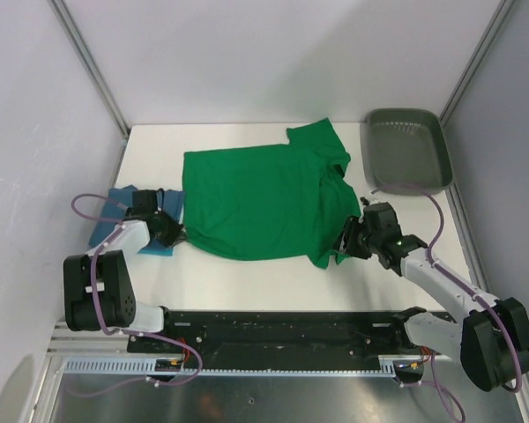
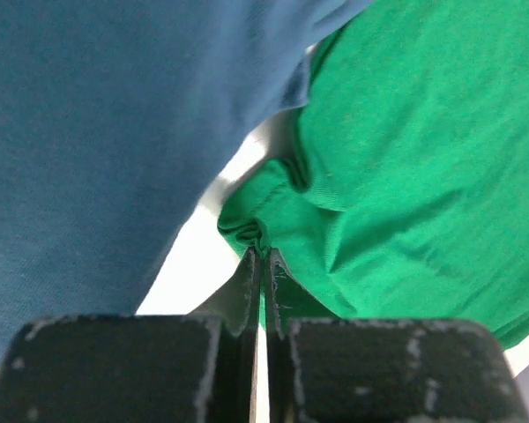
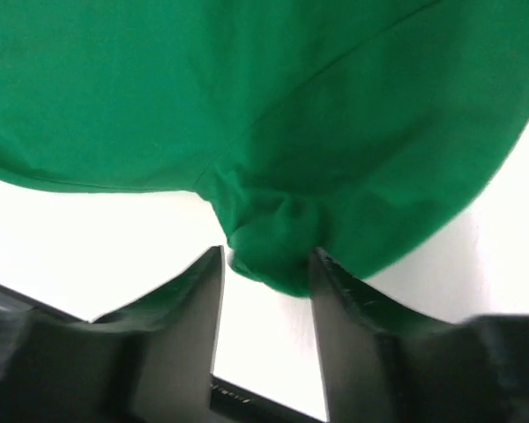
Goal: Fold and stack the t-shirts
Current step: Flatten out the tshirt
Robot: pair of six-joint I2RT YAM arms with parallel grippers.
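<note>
The green shirt (image 1: pixel 256 198) lies spread out flat in the middle of the white table (image 1: pixel 247 282). One sleeve is folded over on its right side.

The blue shirt (image 1: pixel 123 201) lies folded flat just beside the green shirt's left edge. The left arm partly covers it.

The left gripper (image 1: pixel 172 231) is at the green shirt's lower left corner. In the left wrist view its two fingers (image 2: pixel 247 286) are pressed tight together. A little bunch of the green shirt's edge is pinched between their tips.

The right gripper (image 1: pixel 346 240) is at the green shirt's lower right corner. In the right wrist view its fingers (image 3: pixel 203 300) stand apart. A soft lump of green cloth (image 3: pixel 273 238) sits between the tips. I cannot tell if the fingers touch it.

A grey-green tray (image 1: pixel 406 150) sits on the table past the green shirt's top right corner, apart from it.
</note>
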